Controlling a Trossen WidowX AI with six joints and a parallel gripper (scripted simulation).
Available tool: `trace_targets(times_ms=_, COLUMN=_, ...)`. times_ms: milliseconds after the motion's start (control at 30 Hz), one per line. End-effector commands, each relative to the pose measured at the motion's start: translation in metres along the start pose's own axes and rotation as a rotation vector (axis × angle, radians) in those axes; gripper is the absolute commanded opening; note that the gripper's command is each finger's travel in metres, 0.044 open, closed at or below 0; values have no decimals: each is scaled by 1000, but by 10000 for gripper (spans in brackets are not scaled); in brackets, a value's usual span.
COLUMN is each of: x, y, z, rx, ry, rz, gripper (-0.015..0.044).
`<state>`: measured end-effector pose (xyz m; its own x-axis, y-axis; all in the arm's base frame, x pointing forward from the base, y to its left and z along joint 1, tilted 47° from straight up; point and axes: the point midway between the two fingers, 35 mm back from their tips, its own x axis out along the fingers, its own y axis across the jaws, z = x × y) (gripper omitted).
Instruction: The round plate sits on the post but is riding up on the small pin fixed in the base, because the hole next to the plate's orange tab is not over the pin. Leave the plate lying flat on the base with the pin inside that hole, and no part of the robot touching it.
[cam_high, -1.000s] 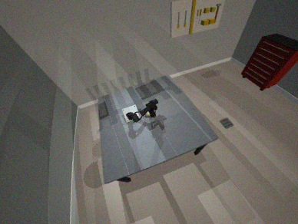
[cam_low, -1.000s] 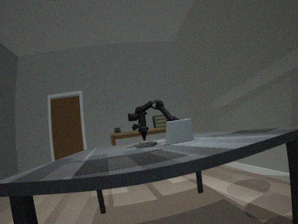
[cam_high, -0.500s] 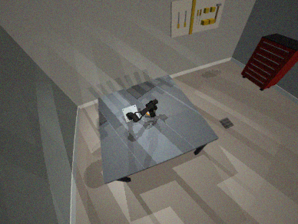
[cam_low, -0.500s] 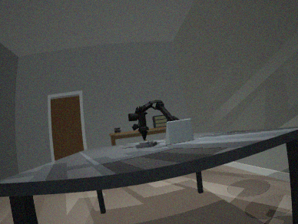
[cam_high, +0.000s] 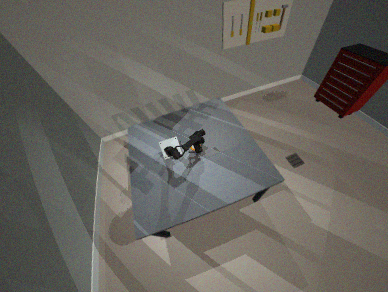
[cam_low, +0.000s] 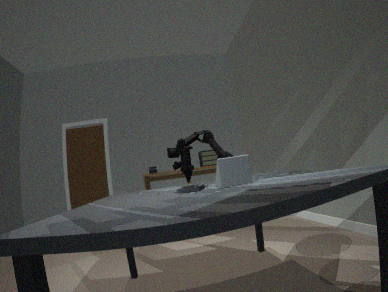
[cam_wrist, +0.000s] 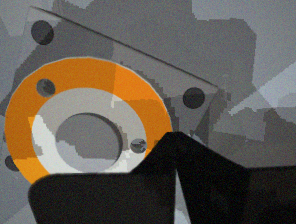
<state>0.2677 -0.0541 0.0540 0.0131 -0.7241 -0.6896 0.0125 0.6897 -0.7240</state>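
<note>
Plate (cam_wrist: 90, 117) detail comes only from the wrist view: an orange ring around a pale inner ring, with a large centre opening. Two small dark holes show in it, one in the orange band at upper left and one in the pale ring at lower right, near the finger tip. The plate lies on a grey base (cam_wrist: 150, 65) with dark holes near its corners. I cannot tell the pin or the tab from here.

The gripper (cam_wrist: 176, 175) fills the bottom of that view, fingers pressed together with nothing between them, their tip over the plate's lower-right edge; whether it touches is unclear.

The exterior view alone shows the arm pointing straight down at the low base on the table (cam_low: 150, 215). In the top view the plate is only an orange speck beside the arm.
</note>
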Motion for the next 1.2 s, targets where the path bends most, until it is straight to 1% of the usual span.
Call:
trace_targets(times_ms=0, x=3, y=0, z=-7, rx=-11, ry=19, rz=-5, gripper=0)
trace_targets(times_ms=1167, x=3, y=1, z=-12, rx=-11, ry=19, rz=-5, gripper=0)
